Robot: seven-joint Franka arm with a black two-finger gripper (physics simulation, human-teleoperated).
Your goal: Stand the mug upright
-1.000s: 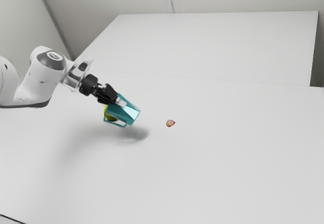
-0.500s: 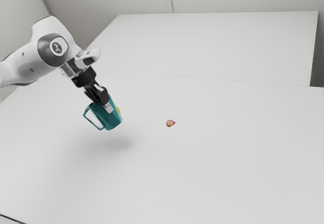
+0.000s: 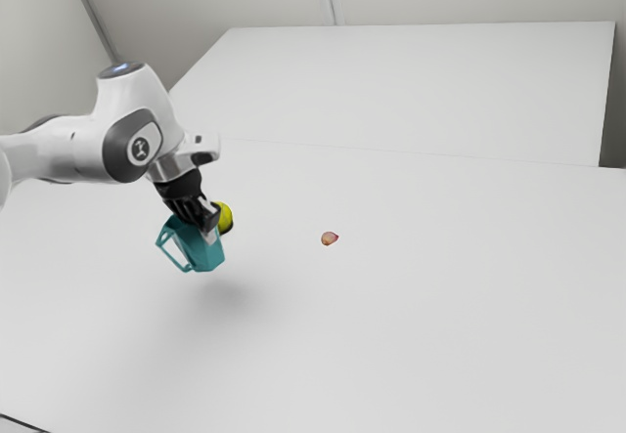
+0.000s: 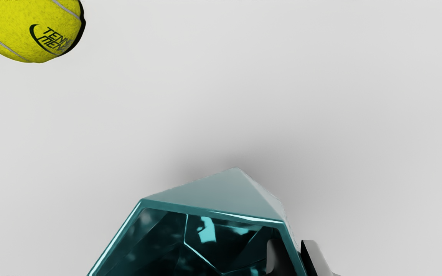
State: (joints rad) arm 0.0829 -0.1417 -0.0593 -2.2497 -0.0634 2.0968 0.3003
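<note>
Table (image 3: 440, 316), broad and pale, lies under everything. Arm (image 3: 137, 145) enters from the exterior view's left and bends down to its hand.

Mug (image 3: 199, 249), teal and faceted, hangs from the hand over the near-left part of the table as the exterior view shows it. Mouth up towards the hand, base down, body tilted, handle towards the exterior view's left. Shadow lies apart from the base, so I judge it clear of the surface. Gripper (image 4: 291, 251) is closed on the mug's wall by the rim, one finger inside the mouth, one outside, parted by little more than the wall. That hold probably serves to turn the mug by its rim and leave the base free to land; the remaining lean wants taking out before release.

Tennis ball (image 3: 224, 217) sits near the mug, beyond it. Small onion-like object (image 3: 330, 238) lies well apart, towards the exterior view's right.

Against the frame of a second ago: mug then leaned far over, mouth towards the arm, handle underneath; now steeper, handle swung out to the side, hand pointing more downward. Onion-like object unmoved.
</note>
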